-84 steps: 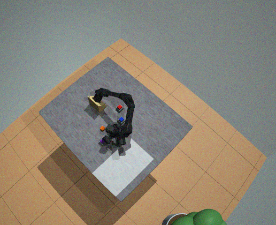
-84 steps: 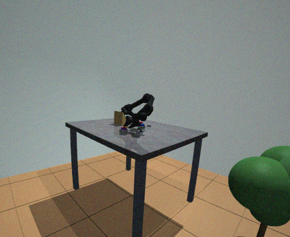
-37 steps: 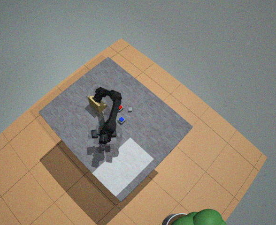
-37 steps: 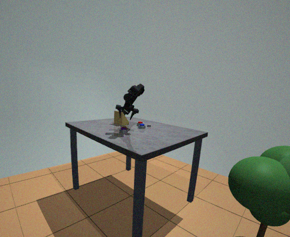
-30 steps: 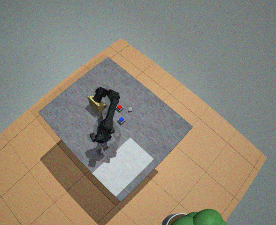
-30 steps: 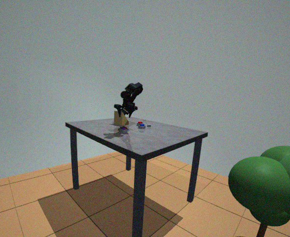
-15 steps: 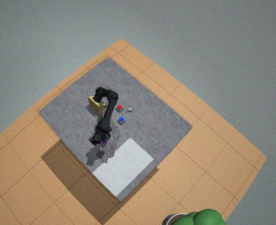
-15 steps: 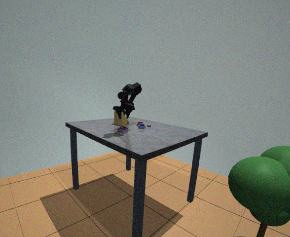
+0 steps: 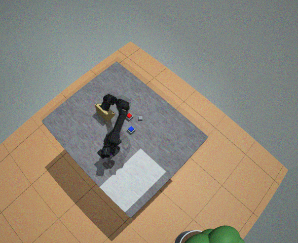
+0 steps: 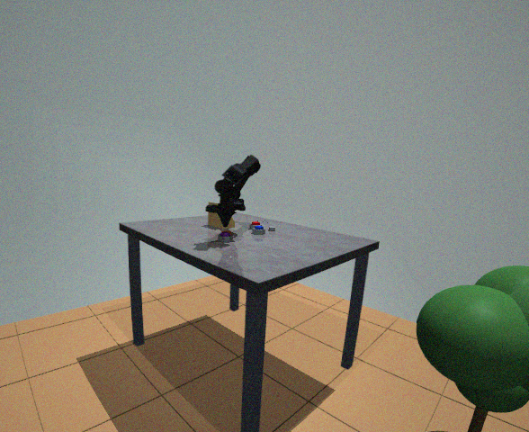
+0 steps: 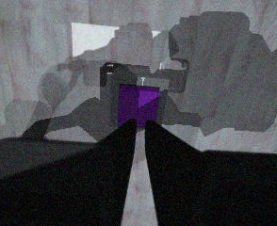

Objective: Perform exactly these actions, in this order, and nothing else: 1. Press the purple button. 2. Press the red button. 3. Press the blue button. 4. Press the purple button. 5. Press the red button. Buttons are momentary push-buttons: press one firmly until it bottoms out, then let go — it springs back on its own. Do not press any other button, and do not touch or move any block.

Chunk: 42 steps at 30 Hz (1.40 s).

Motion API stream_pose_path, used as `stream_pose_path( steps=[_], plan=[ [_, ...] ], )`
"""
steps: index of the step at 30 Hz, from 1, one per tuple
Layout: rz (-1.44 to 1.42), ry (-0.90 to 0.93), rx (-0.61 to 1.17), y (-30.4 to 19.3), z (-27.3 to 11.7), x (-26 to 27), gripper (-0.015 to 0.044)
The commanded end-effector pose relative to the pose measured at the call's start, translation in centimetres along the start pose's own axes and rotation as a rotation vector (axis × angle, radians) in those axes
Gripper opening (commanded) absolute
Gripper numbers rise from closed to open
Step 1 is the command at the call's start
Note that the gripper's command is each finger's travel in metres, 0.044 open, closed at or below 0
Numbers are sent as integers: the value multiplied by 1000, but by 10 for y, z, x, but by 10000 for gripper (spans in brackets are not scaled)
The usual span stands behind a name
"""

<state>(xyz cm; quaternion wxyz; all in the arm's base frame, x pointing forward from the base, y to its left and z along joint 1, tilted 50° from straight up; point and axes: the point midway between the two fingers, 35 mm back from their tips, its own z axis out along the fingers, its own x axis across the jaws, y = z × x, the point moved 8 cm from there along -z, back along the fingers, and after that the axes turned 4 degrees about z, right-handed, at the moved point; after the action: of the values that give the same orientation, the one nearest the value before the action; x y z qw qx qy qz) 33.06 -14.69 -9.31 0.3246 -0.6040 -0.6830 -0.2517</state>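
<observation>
The purple button [image 10: 225, 235] [image 11: 129, 101] stands on the table, mostly hidden under the arm in the top view. My gripper [image 10: 226, 226] [image 11: 140, 125] is shut and empty, pointing down a little above the purple button. In the wrist view the fingertips overlap the near edge of its cap. The red button [image 9: 129, 115] [image 10: 255, 223] and the blue button [image 9: 131, 128] [image 10: 258, 228] stand on grey bases to the side of the forearm, untouched, with caps raised.
A small grey block [image 9: 140, 118] [image 10: 272, 229] lies beside the red and blue buttons. The arm's tan mount [image 9: 103, 112] [image 10: 214, 217] stands on the grey table [image 9: 157, 112] [image 10: 301, 251]. The arm arches from it and hides part of the table. A bright patch of light lies near one corner.
</observation>
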Motion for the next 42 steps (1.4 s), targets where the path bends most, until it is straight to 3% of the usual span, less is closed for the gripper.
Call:
stream_pose_path(
  steps=[1, 25, 42],
  plan=[
    [4, 3, -2, 0, 1, 1, 20],
    [4, 4, -2, 0, 34, 1, 20],
    [4, 4, -2, 0, 34, 1, 20]
  ],
)
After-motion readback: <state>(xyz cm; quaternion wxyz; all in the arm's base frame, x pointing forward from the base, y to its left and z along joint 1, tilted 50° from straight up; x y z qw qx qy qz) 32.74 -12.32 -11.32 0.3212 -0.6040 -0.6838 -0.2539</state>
